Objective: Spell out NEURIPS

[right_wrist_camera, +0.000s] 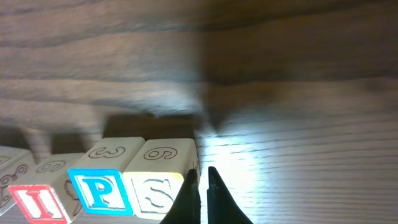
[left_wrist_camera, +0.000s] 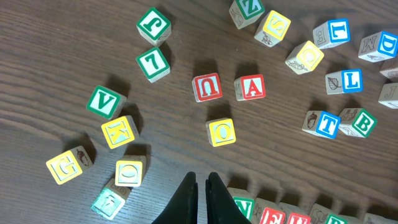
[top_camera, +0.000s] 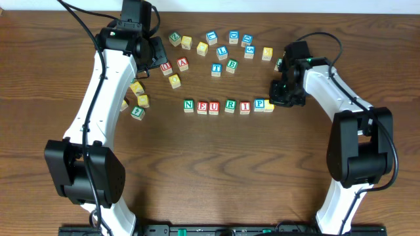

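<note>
jaws shut empty on both sides, and the right gripper (right_wrist_camera: 202, 177) sits just beside the s cube (right_wrist_camera: 155, 193), so sideways drift could skew the row (top_camera: 228, 105).

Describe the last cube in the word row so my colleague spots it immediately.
Find the straight row of lettered cubes in the overhead view's centre. Follow it to the end beside the right pincer. The last cube is the yellow S, next to the blue P cube.
</note>
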You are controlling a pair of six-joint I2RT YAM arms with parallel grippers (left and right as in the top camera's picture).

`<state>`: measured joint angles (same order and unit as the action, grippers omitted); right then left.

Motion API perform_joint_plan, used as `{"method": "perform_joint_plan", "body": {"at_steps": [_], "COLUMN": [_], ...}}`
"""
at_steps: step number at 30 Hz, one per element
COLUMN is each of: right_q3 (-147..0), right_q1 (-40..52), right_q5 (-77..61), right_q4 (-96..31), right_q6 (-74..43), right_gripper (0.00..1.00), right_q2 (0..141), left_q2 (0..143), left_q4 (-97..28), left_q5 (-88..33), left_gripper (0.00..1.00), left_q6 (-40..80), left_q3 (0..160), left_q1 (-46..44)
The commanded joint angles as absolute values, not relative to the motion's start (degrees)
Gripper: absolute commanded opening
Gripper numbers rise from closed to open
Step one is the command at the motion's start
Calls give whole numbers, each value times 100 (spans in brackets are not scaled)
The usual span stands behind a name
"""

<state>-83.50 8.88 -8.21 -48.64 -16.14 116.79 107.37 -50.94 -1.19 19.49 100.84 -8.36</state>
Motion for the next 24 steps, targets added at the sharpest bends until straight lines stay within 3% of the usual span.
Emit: {"method": "perform_joint_plan", "body": {"at_steps": [1,24], "right_q3": [-8302,-8302], "right_q1": [1107,1406], "right_q5": [-928,-943], "right_q4": [-4877,-4694], "right_q6": [-1824,-1710], "right_gripper": [1,1], "right_q2": [11767,11767], "left_q2": [10785,10785], "left_q4": [-5094,-5094], "left_q5": [-84,-84], "left_gripper": [8,8], "left_q6": [1916,1916], "left_q3": [10055,10055], "left_q1": [-829,-829]}}
